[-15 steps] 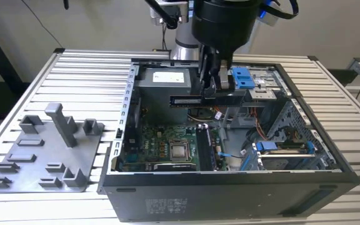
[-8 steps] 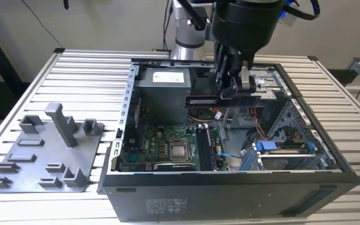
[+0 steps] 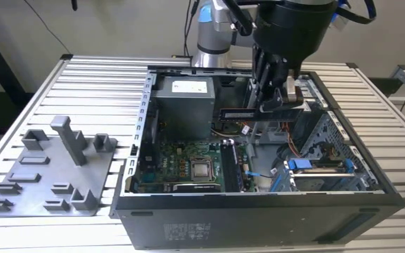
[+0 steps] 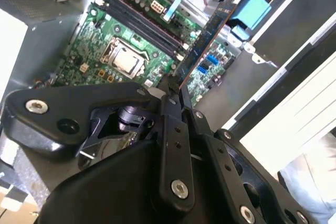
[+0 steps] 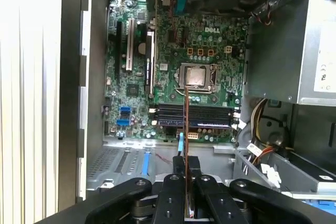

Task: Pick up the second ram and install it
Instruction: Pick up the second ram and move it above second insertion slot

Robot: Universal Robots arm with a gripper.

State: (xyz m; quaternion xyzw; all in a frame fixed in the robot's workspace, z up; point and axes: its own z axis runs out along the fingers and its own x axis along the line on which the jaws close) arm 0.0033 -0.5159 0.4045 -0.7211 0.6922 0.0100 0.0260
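Observation:
My gripper (image 3: 281, 105) hangs over the open computer case (image 3: 259, 211), shut on the second ram (image 3: 248, 113), a long dark stick that juts toward the exterior view's left. In the second wrist view the ram (image 4: 207, 40) reaches out from the black fingers (image 4: 167, 103) across the green motherboard (image 4: 94, 45). The first wrist view has the ram (image 5: 186, 124) edge-on, rising from the gripper (image 5: 187, 163) and lined up over the black memory slots (image 5: 210, 113), still well above them. One slot appears to hold a stick.
A grey plastic tray (image 3: 48, 174) with upright posts lies on the slatted table at the exterior view's left. Inside the case are the power supply (image 3: 185, 105), the processor (image 3: 202, 169), loose cables (image 3: 290, 139) and a blue-tabbed drive cage (image 3: 315, 171).

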